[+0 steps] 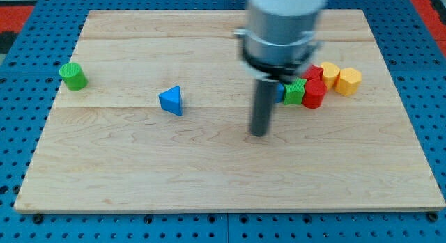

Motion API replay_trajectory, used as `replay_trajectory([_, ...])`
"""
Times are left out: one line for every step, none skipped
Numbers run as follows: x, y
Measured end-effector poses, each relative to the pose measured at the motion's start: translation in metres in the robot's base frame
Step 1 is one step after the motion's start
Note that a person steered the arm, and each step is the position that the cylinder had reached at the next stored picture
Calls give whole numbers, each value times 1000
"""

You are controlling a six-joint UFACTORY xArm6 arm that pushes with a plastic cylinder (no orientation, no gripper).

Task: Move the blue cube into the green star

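Note:
The blue cube (280, 92) shows only as a thin blue sliver just right of my rod, mostly hidden behind it. The green star (295, 92) sits right against it on the right, touching or nearly so. My tip (259, 134) rests on the board below and slightly left of both, about a block's width from the blue cube. A red block (314, 95) lies just right of the green star.
Another red block (315, 73), a yellow block (329, 73) and a second yellow block (348, 81) cluster right of the star. A blue triangle (171, 101) lies left of centre. A green cylinder (72, 76) stands at the far left. The wooden board (209, 180) has blue pegboard around it.

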State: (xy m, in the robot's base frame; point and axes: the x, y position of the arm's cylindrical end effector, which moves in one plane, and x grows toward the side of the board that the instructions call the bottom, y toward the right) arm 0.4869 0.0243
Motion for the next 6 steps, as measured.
replay_trajectory([-52,-30])
replay_trajectory([-78,-24])
replay_trajectory([-81,-5])
replay_trajectory([-76,0])
replay_trajectory([-74,17])
replay_trajectory([-74,60])
